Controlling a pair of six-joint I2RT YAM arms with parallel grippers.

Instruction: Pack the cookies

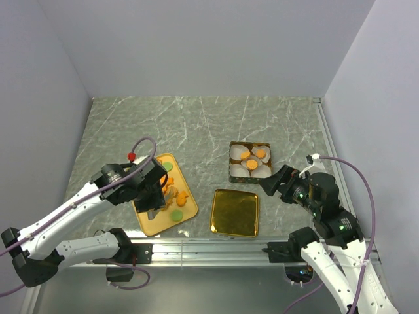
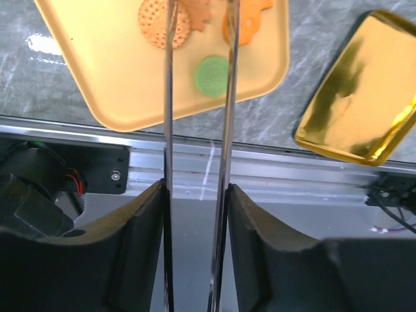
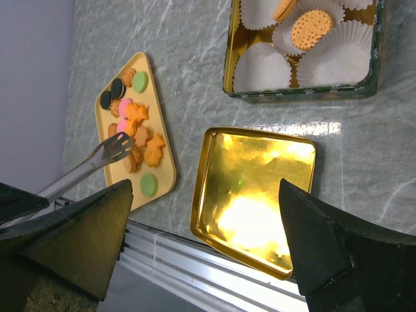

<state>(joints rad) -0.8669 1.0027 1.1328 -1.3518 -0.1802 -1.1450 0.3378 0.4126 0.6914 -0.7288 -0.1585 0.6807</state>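
The cookies (image 1: 171,191) lie on a yellow tray (image 1: 152,224): orange, tan, pink, green and dark ones (image 3: 135,123). My left gripper (image 1: 152,190) holds metal tongs (image 2: 168,97), whose two blades reach over a green cookie (image 2: 212,75) and a tan round one (image 2: 156,26). The tong tips (image 3: 117,148) sit apart just above the orange cookies and hold nothing. A green tin (image 1: 249,162) holds white paper cups, some with orange cookies (image 3: 311,29). My right gripper (image 1: 272,182) is open and empty, to the right of the gold lid (image 3: 253,188).
The gold lid (image 1: 235,212) lies upturned between tray and tin, near the table's front rail (image 2: 273,166). Empty paper cups (image 3: 262,68) sit in the tin's near side. Grey walls stand on the left, back and right.
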